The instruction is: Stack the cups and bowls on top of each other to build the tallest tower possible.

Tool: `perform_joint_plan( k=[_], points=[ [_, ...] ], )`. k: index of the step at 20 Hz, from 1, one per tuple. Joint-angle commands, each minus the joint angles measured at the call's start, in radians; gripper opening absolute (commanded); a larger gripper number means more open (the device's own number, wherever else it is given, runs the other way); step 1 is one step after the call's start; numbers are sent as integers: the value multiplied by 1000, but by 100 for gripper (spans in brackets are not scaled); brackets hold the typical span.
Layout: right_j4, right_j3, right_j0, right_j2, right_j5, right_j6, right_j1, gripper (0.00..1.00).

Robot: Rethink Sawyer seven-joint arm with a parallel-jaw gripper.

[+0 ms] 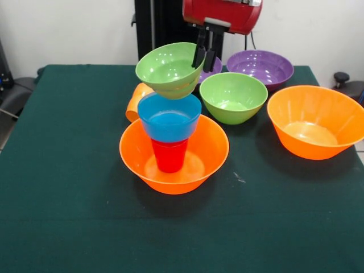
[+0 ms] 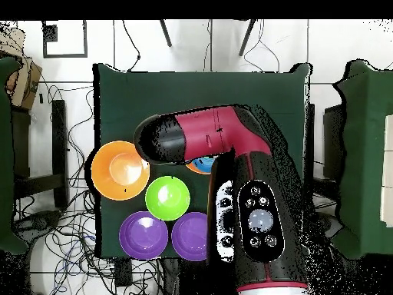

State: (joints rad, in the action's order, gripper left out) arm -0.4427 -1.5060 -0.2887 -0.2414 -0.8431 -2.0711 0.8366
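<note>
A large orange bowl (image 1: 196, 165) forms the tower's base at the table's middle. In it stands a red cup (image 1: 169, 156), and a small blue bowl (image 1: 169, 119) sits on the cup. My gripper (image 1: 205, 59) is shut on the far right rim of a green bowl (image 1: 168, 68). That bowl hangs tilted just over the blue bowl's rim, and I cannot tell if they touch. An orange cup (image 1: 135, 101) lies on its side behind the tower. In the overhead view the arm (image 2: 230, 154) hides the tower except a sliver of the blue bowl (image 2: 201, 164).
Another green bowl (image 1: 233, 96) (image 2: 167, 197) stands right of the tower. Two purple bowls (image 1: 260, 67) (image 1: 212, 68) (image 2: 143, 234) (image 2: 190, 234) sit behind it. A second large orange bowl (image 1: 317, 120) (image 2: 119, 170) is at the right, near the table edge.
</note>
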Motion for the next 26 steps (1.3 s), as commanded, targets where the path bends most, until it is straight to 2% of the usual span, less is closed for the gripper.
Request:
perform_joint_plan(
  k=[1,11,26],
  points=[
    [-23,54,12,6,-106,27,-14,0],
    [-14,13,2,14,-119,68,39,0],
    [-22,84,27,18,-105,45,-24,0]
  ],
)
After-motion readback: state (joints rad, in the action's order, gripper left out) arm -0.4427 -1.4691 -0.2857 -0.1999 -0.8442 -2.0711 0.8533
